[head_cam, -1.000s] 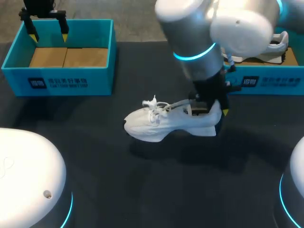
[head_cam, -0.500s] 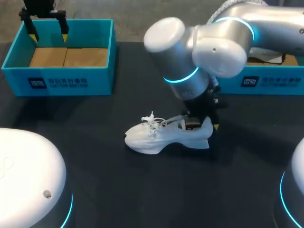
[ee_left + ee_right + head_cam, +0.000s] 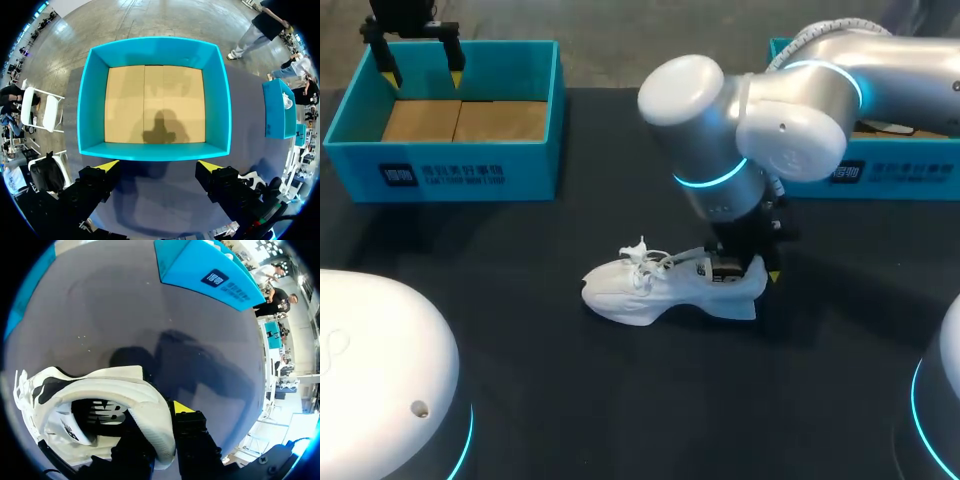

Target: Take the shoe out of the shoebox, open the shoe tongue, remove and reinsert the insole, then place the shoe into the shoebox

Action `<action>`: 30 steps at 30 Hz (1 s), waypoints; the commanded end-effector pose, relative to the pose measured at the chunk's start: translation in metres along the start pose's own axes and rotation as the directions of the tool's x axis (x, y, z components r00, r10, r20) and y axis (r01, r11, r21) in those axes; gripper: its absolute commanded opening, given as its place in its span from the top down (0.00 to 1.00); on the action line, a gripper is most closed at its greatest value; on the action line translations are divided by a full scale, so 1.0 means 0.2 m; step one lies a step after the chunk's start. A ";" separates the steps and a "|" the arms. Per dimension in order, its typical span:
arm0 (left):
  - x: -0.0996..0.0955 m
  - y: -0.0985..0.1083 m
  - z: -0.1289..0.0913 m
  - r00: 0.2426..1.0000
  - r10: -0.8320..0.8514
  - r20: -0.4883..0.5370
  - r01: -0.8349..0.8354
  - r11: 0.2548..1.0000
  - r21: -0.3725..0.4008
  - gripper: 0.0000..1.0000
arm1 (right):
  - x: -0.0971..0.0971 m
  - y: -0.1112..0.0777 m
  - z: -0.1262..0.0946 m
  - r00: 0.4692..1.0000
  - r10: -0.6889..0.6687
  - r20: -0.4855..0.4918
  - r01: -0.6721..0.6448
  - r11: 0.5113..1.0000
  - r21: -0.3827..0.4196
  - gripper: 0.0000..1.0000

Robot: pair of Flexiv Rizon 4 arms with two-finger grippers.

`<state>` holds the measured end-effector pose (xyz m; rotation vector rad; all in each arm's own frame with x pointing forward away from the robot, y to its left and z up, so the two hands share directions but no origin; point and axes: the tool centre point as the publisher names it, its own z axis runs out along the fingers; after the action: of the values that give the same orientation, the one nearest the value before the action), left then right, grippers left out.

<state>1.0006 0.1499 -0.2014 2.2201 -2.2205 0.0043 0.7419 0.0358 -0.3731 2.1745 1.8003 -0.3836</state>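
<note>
**Shoe on the table, gripped at the heel by the right gripper**

In the head view, the white shoe (image 3: 665, 288) is seen standing sole-down on the dark table (image 3: 520, 400) near the middle of the frame, its toe turned to the left and its laces loose. Its heel is clamped by the right gripper (image 3: 748, 268): one finger is set inside the collar and the other, yellow-tipped, is pressed against the outside. The right arm (image 3: 770, 130) is brought in from the upper right and bent steeply down over the shoe. In the right wrist view the heel wall is shown pinched between the two fingers.

Farther back, at the upper left, the left shoebox (image 3: 450, 172) is seen, teal-walled, with only its brown cardboard floor inside. The left gripper (image 3: 420, 70) is held above its near side, jaws spread wide with nothing between them. At the upper right a second shoebox (image 3: 890, 175) is partly hidden by the right arm; something pale lies in it, too covered to be made out.
</note>
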 end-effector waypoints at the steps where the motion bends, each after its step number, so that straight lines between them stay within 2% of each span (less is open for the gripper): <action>1: 0.00 0.00 0.00 1.000 0.000 0.001 0.000 1.000 -0.001 0.00 | -0.02 0.00 0.04 0.999 -0.008 -0.033 0.007 1.000 -0.018 1.00; 3: 0.00 0.00 0.00 1.000 0.000 0.001 0.000 1.000 -0.001 0.00 | -0.02 0.00 0.05 0.999 -0.010 -0.034 0.009 1.000 -0.015 0.87; 4: 0.00 0.00 0.00 1.000 0.000 0.001 0.000 1.000 -0.001 0.00 | -0.02 0.00 0.05 0.999 -0.007 -0.038 0.007 1.000 -0.013 0.72; 6: 0.00 0.00 0.00 1.000 0.000 0.001 0.000 1.000 -0.001 0.00 | -0.02 0.00 0.05 0.999 -0.007 -0.039 0.006 1.000 -0.011 0.64; 8: 0.00 0.00 0.00 1.000 0.000 0.001 0.000 1.000 -0.001 0.00 | -0.02 0.01 0.05 0.999 -0.006 -0.041 0.005 1.000 -0.008 0.44; 9: 0.00 0.00 0.00 1.000 0.000 0.001 0.000 1.000 -0.001 0.00 | -0.02 0.01 0.05 0.999 -0.006 -0.041 0.005 1.000 -0.008 0.44; 10: 0.00 0.00 0.00 1.000 0.000 0.001 0.000 1.000 -0.001 0.00 | -0.02 0.01 0.03 0.999 -0.006 -0.044 0.006 1.000 -0.009 0.00; 17: 0.00 0.00 0.00 1.000 0.000 0.001 0.000 1.000 -0.001 0.00 | -0.02 0.01 -0.06 0.997 -0.028 -0.070 0.025 0.999 -0.043 0.00; 30: 0.00 0.00 0.00 1.000 0.000 0.001 0.000 1.000 -0.001 0.00 | -0.02 -0.04 -0.32 0.978 -0.138 -0.159 0.123 0.987 -0.104 0.00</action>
<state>1.0007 0.1498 -0.2015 2.2200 -2.2206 0.0044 0.7409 0.0655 -0.3236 2.0850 1.9983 -0.1821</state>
